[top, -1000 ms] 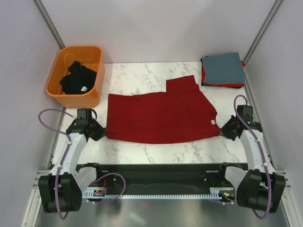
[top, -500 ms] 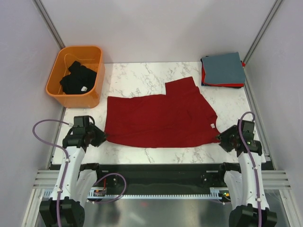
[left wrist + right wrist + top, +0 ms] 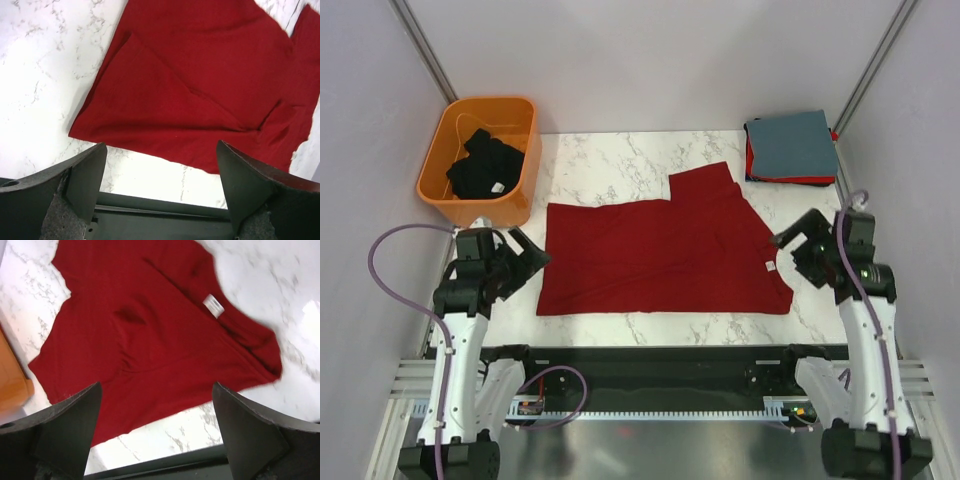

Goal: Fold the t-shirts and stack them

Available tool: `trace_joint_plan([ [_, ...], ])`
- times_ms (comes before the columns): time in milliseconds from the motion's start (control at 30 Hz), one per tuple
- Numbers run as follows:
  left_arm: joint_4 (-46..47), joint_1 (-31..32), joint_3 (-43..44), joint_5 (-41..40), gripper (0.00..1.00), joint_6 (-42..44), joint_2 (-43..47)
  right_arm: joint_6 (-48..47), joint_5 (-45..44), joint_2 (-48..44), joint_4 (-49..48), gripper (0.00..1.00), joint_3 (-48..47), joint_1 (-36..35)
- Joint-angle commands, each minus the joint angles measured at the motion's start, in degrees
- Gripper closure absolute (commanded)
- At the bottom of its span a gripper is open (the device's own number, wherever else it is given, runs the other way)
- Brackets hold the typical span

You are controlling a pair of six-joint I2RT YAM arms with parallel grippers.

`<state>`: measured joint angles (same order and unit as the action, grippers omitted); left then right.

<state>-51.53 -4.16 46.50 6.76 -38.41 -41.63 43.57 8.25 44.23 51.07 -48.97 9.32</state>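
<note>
White marble worktop (image 3: 620, 160) has bare room behind the shirt and a thin strip along its near edge, with an orange basket (image 3: 470, 212) back left and folded shirts (image 3: 790, 145) stacked back right. The dark red t-shirt (image 3: 660, 255) lies folded in half lengthwise in the middle, small white tag (image 3: 770, 267) near its right end. The left jaws and the right jaws are wide apart, holding nothing, one by each end.

At least five t-shirts are showing on the table (image 3: 610, 160): one dark red shirt (image 3: 660, 245) lying mid-table, one black shirt (image 3: 485, 165) lying in the one orange basket (image 3: 480, 212) at the far left corner, and at least three folded at the far right corner, grey-blue shirt (image 3: 792, 145) over red shirt (image 3: 750, 162) over dark shirt. Two grippers are showing: left gripper (image 3: 528, 255), right gripper (image 3: 792, 255).
</note>
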Motion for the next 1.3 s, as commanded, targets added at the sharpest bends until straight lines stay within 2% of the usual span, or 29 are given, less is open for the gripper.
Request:
trace_joint_plan([
  [0, 2.66, -0.41, 1.40, 4.13, 0.03, 10.64, -2.14, -6.82, -4.59, 13.54, -6.94, 0.02, -10.24, -7.98],
  [67, 3.80, -0.41, 1.31, 6.14, 0.03, 11.34, -3.45, -10.24, -10.77, 20.25, -7.21, 0.02, -19.73, -15.87],
  [100, 4.33, -0.41, 1.14, 7.11, 0.03, 11.69, -3.81, -11.39, -12.45, 27.42, -7.39, 0.02, -25.94, -16.96],
  [233, 6.17, -0.41, -0.26, 8.62, 0.05, 11.44, -4.25, -18.51, -12.47, 45.82, -8.87, 0.02, -42.05, -18.20],
  [367, 6.18, -0.41, -0.53, 5.63, 0.09, 10.38, -3.99, -24.84, -13.16, 62.70, -9.76, 0.02, -57.69, -19.16],
  [400, 6.18, -0.41, -0.45, 5.45, 0.09, 10.29, -3.99, -26.50, -13.52, 69.43, -9.33, 0.02, -64.52, -19.25],
  [600, 6.09, -0.41, -0.53, 4.31, 0.10, 9.94, -2.24, -29.86, -15.02, 92.42, -6.95, 0.02, -88.79, -19.43],
  [667, 6.18, -0.41, -0.62, 4.14, 0.11, 9.85, -1.53, -29.60, -16.68, 97.25, -8.96, 0.04, -91.64, -19.60],
  [800, 6.18, -0.32, -0.71, 3.43, 0.11, 9.50, -0.21, -29.86, -20.54, 100.78, -18.00, 0.06, -91.21, -20.83],
  [1000, 6.26, -0.41, -0.71, 3.78, 0.12, 9.59, -1.09, -29.07, -24.42, 107.03, -21.45, 0.16, -93.59, -21.10],
  [1267, 6.26, -0.32, -0.80, 3.69, 0.12, 9.59, -1.00, -28.28, -25.83, 109.23, -24.26, 0.24, -89.20, -21.10],
])
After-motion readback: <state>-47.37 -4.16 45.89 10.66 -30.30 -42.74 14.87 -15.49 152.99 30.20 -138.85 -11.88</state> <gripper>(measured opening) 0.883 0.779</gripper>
